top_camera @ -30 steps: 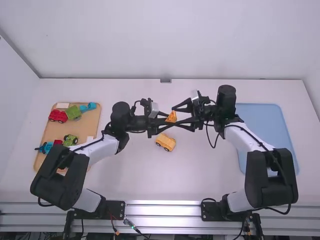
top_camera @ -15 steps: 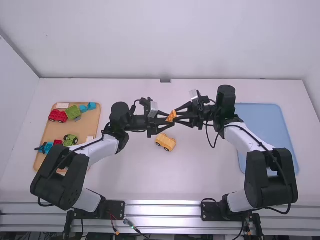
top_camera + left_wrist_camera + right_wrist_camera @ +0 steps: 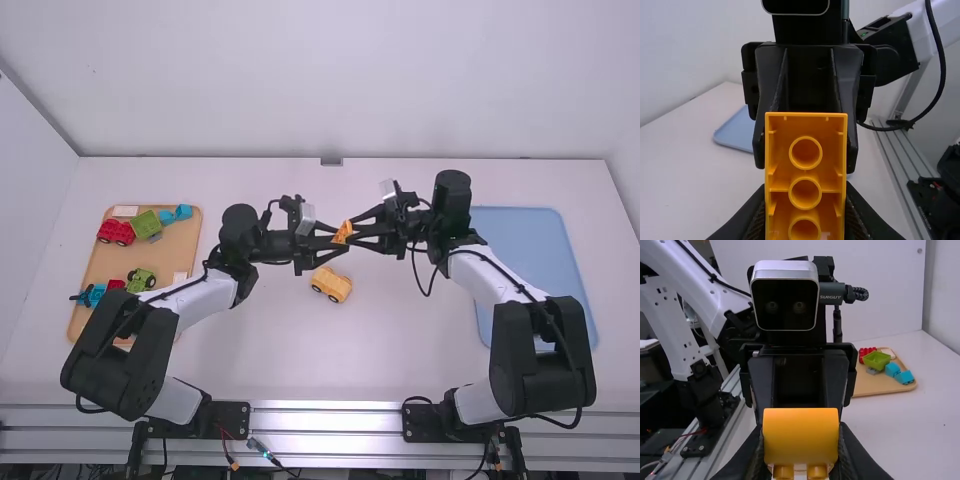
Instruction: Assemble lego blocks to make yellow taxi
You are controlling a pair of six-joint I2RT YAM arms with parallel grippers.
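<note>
Shared mid-air hold.
Your left gripper [image 3: 336, 243] and right gripper [image 3: 353, 236] both clench the orange block [image 3: 343, 231], well inside the edges of the table [image 3: 400, 350] (yellow car [image 3: 332, 285] nearby).

On my feed, the white table [image 3: 290, 360] carries a tan tray [image 3: 182, 245] at left and a blue tray [image 3: 525, 260] at right. I see a yellow toy car [image 3: 331, 285] between them.

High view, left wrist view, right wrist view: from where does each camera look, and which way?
High view: above and behind, facing forward and down onto the table; both arms show.
Left wrist view: on that wrist, facing the orange block and right tool; own fingers show.
Right wrist view: on that wrist, facing block, left tool and wooden tray; own fingers show.
Both wrist views share the block, from opposite sides.
</note>
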